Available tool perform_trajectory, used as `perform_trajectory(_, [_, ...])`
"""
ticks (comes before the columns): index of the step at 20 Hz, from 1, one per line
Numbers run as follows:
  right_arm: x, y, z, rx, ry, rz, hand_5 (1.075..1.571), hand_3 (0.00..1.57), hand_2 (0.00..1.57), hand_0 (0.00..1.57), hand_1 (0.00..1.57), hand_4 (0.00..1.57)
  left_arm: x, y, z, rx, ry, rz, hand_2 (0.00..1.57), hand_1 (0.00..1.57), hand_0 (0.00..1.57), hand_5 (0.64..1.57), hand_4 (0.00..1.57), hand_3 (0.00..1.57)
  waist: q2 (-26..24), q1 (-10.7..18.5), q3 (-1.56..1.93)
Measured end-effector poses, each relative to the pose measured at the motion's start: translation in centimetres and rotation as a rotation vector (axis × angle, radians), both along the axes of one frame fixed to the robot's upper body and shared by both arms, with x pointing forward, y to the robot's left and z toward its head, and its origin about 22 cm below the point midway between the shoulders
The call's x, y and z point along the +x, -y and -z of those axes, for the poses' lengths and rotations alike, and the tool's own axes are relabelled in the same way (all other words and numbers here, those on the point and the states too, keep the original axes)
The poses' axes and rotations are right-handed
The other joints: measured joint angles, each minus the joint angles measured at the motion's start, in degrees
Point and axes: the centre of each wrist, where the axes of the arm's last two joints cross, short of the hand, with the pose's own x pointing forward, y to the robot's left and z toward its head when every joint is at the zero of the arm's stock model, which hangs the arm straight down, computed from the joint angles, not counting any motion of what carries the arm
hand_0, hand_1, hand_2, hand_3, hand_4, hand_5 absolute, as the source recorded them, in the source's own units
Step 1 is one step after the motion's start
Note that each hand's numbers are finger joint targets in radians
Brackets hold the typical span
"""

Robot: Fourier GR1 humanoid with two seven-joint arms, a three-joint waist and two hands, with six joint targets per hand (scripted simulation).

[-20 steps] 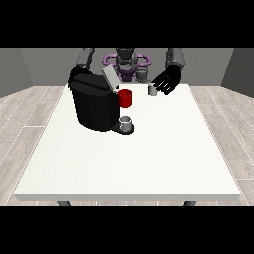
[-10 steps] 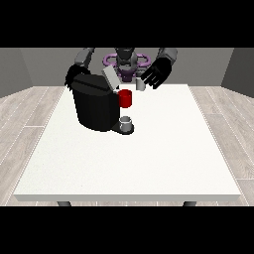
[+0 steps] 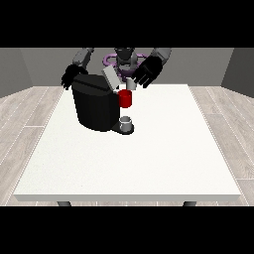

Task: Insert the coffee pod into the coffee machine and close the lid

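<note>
The black coffee machine (image 3: 94, 106) stands at the table's back left, and its grey lid (image 3: 110, 77) is tilted up and open. A red part (image 3: 126, 98) juts from its front above a small grey cup (image 3: 127, 122) on the drip base. The hand at the view's right (image 3: 148, 71) hovers just right of the open lid, its fingers curled on a small grey coffee pod (image 3: 130, 83) held above the red part. The hand at the view's left (image 3: 69, 78) sits at the machine's upper left corner, dark against the dark body.
The white table (image 3: 149, 158) stretches wide toward the camera in front of the machine and to its right. The robot's torso (image 3: 124, 57) rises behind the table's far edge, close to the machine.
The hand at the view's right has carried the pod leftward, from right of the machine to just beside the open lid. The hand at the view's left has drifted slightly further left.
</note>
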Motion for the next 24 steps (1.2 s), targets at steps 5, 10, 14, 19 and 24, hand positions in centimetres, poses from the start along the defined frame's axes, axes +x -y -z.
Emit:
perform_trajectory(5, [0.1,0.1,-0.7,-0.009,0.030,0.011,1.571,0.00,0.00,0.00,0.00,0.53,0.1,-0.1,-1.1,0.006,0.010,0.001,1.31,1.28,1.28,1.571,0.50,1.22,1.49,-0.66,0.00])
perform_trajectory(10, [0.5,0.6,-1.3,-0.010,0.028,0.025,1.571,0.00,0.00,0.00,0.00,0.52,0.3,0.8,-0.9,0.010,0.004,0.010,1.28,1.23,1.23,1.571,0.51,1.21,2.05,-0.72,0.00])
perform_trajectory(14, [0.3,1.0,-1.3,-0.001,0.026,0.032,1.571,0.00,0.00,0.00,0.00,0.52,0.3,1.0,0.1,0.012,0.008,0.016,1.25,1.18,1.18,1.571,0.50,1.18,2.29,-0.90,0.00])
perform_trajectory(19, [0.0,0.7,-1.0,0.009,0.021,0.037,1.571,0.00,0.00,0.00,0.00,0.50,0.4,1.4,-0.1,0.024,0.011,0.021,1.27,1.20,1.20,1.571,0.50,1.20,2.32,-0.77,0.01])
perform_trajectory(24, [-0.4,1.2,-0.1,0.019,0.024,0.048,1.571,0.00,0.00,0.00,0.00,0.51,0.4,1.4,0.2,0.028,-0.005,0.029,1.24,1.16,1.16,1.571,0.49,1.18,2.25,-0.45,0.02])
